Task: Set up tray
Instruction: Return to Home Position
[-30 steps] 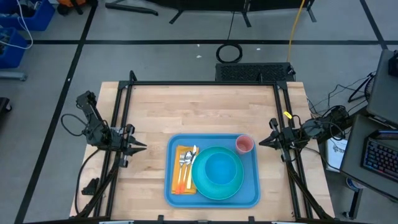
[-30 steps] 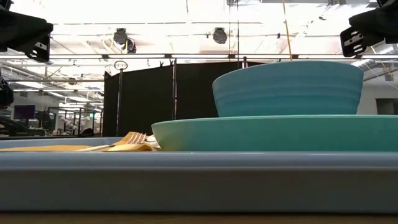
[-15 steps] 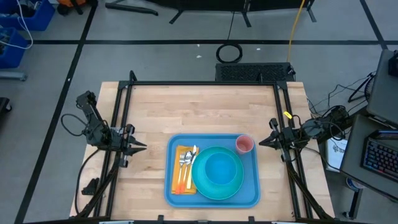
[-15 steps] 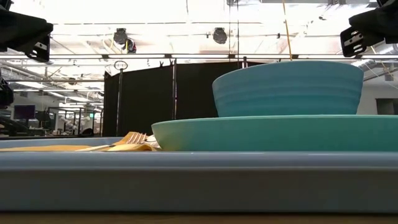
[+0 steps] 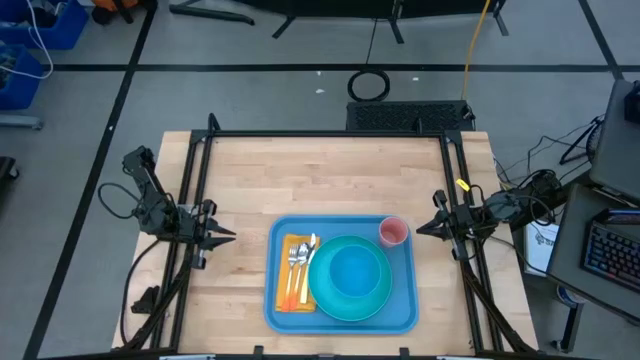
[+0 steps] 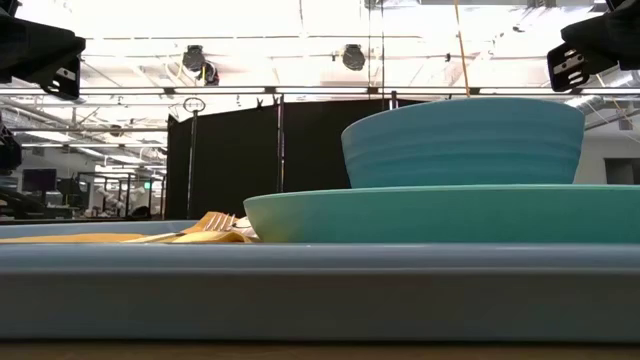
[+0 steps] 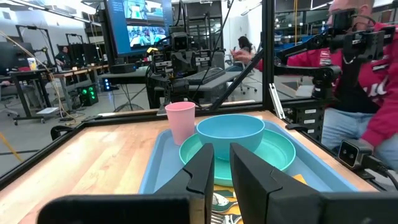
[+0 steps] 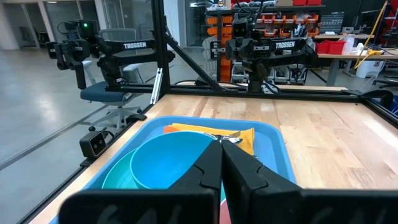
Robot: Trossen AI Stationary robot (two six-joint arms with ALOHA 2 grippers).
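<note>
The tray seems fully set; left hand, slightly parted, and right hand, closed, flank it empty.

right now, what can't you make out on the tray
- Low view: the cup does not show; the bowl and plate stand in front of it.
- Low view: the tray rim hides the spoon and all of the fork except its tines.
- High view: fork and spoon are too small to tell whether they touch.
</note>
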